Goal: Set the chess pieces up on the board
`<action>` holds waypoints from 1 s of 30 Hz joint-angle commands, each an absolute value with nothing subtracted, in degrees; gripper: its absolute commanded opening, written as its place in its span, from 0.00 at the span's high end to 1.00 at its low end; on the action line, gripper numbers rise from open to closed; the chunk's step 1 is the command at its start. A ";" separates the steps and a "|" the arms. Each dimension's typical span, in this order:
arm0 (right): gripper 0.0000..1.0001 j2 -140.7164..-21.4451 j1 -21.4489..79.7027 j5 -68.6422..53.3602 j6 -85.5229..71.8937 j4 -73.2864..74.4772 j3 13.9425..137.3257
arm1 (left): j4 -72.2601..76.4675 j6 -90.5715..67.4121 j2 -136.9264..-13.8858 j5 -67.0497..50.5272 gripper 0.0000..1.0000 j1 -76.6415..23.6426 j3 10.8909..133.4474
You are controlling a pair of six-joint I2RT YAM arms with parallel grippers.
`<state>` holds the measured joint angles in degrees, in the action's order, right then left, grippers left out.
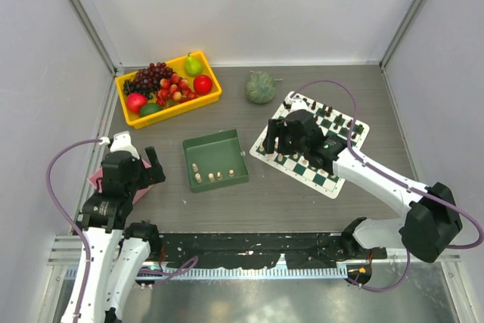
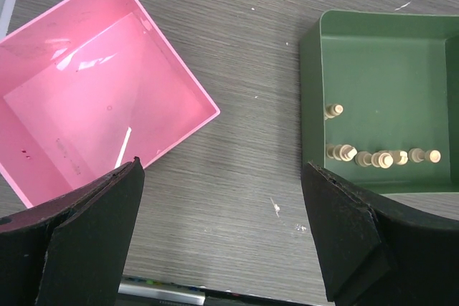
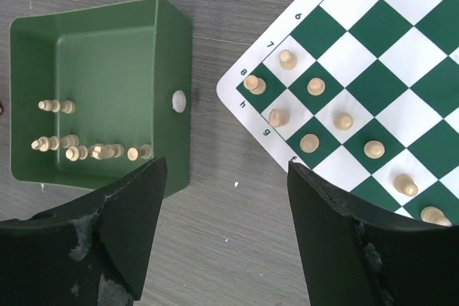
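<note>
The checkered board (image 1: 327, 183) lies right of centre, and its corner (image 3: 391, 41) shows in the right wrist view. Several cream chess pieces (image 3: 315, 87) stand on its near-corner squares. More cream pieces (image 3: 79, 150) stand upright in the green tray (image 1: 219, 149), also seen as pieces (image 2: 380, 157) from the left wrist. My right gripper (image 3: 226, 177) is open and empty over bare table between the tray and the board's corner, at the board's left edge (image 1: 278, 141). My left gripper (image 2: 222, 177) hangs open and empty left of the green tray (image 1: 153, 166).
A pink tray (image 2: 93, 91) sits empty under the left arm. A yellow bin of fruit (image 1: 168, 88) and a green squash (image 1: 260, 87) stand at the back. Dark chess pieces (image 1: 333, 119) line the board's far side.
</note>
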<state>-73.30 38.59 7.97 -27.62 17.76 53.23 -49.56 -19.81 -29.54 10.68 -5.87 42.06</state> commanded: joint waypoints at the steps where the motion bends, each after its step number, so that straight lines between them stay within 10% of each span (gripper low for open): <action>1: 0.25 -70.84 38.94 4.40 -27.60 17.75 53.79 | -46.67 -20.83 -30.93 9.76 0.01 -5.62 42.01; 20: 0.12 -87.36 35.08 -18.71 -28.84 29.88 76.35 | -45.97 -17.75 -37.18 11.86 0.01 -5.62 42.36; 25: 0.11 -90.43 35.42 -11.37 -23.65 48.32 95.06 | -46.14 -18.37 -34.55 13.28 0.01 -5.63 41.75; 30: 0.05 -82.39 37.35 9.39 -20.13 39.00 84.76 | -44.30 -17.75 -29.72 13.27 0.01 -5.63 40.52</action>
<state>-89.52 36.03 -6.48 -24.14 40.40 92.51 -47.79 -18.74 -33.39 12.01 -5.87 41.12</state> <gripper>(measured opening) 0.924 0.991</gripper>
